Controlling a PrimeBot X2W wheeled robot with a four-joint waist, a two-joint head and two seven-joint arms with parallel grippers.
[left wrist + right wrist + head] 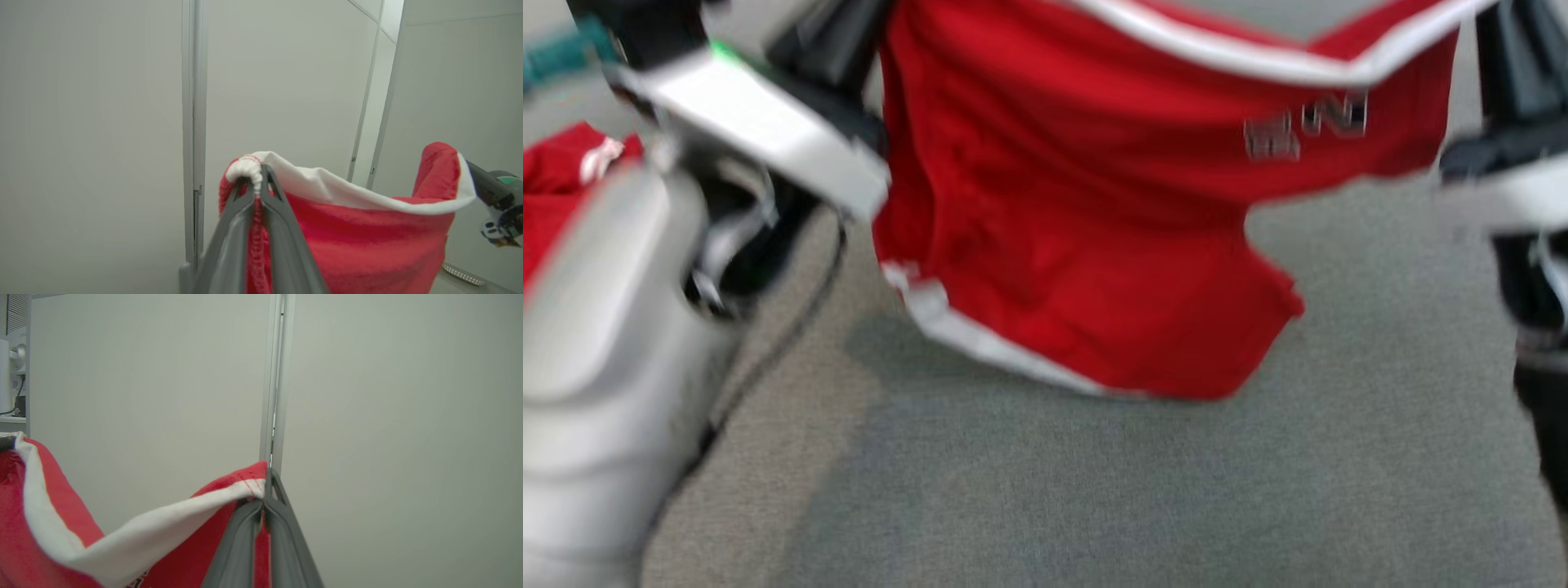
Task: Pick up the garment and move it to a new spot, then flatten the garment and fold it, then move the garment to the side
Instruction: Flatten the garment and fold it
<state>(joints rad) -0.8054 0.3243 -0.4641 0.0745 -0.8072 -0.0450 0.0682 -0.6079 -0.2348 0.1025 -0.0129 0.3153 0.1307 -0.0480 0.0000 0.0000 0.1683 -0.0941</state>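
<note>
The garment (pixel 1078 204), red with white trim (pixel 1258 53), is held up above the grey carpet (pixel 1094 490) and is stretched between the two arms, with its top edge sagging in the middle. In the head view, which is blurred, it is seen hanging across the far middle of the scene. Pale lettering (pixel 1307 126) is carried towards its right end, and a white-edged hem is seen at its lower left. Whether the lowest hem touches the carpet cannot be told.

The left gripper (pixel 256 183) is seen in the left wrist view with its fingers (pixel 229 245) pressed almost together. A bunched top corner of white trim and red mesh is pinched between them near the tips, and the cloth is draped away to the right from there.

The right gripper (pixel 267 490) is seen in the right wrist view with its fingers (pixel 286 547) brought fully together. The opposite top corner, white band and red cloth alike, is clamped at their tips, and the trim is strung away to the left.

Pale wall panels (pixel 143 396) joined by a metal strip (pixel 278 375) are seen behind the held edge. In the head view the left arm (pixel 760 122) is seen at the far left beside the garment, and a second red cloth (pixel 556 171) is partly hidden at the left edge
</note>
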